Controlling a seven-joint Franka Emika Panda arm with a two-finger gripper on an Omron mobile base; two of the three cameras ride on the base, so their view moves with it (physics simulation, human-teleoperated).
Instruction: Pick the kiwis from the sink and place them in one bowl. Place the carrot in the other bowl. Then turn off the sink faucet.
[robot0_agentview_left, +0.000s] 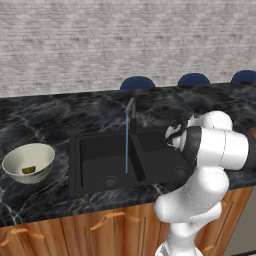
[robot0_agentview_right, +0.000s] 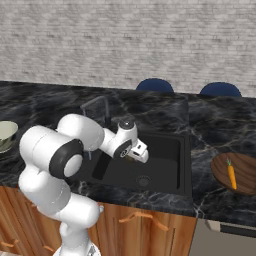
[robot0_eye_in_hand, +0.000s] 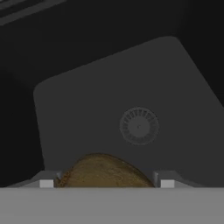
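One kiwi (robot0_agentview_left: 28, 170) in white bowl (robot0_agentview_left: 29, 162), carrot (robot0_agentview_right: 231, 175) bowled. My claw (robot0_eye_in_hand: 104, 183) grips brown kiwi (robot0_eye_in_hand: 104, 173) over sink (robot0_eye_in_hand: 127, 109); faucet (robot0_agentview_left: 131, 112) running.

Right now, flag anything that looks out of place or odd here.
The sink faucet is running: a thin blue stream falls into the sink. The brown kiwi sits between the gripper's fingertips above the basin. Nothing is spilled or tipped.

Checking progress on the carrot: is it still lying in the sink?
No, the carrot lies in the brown bowl on the counter, right of the sink.
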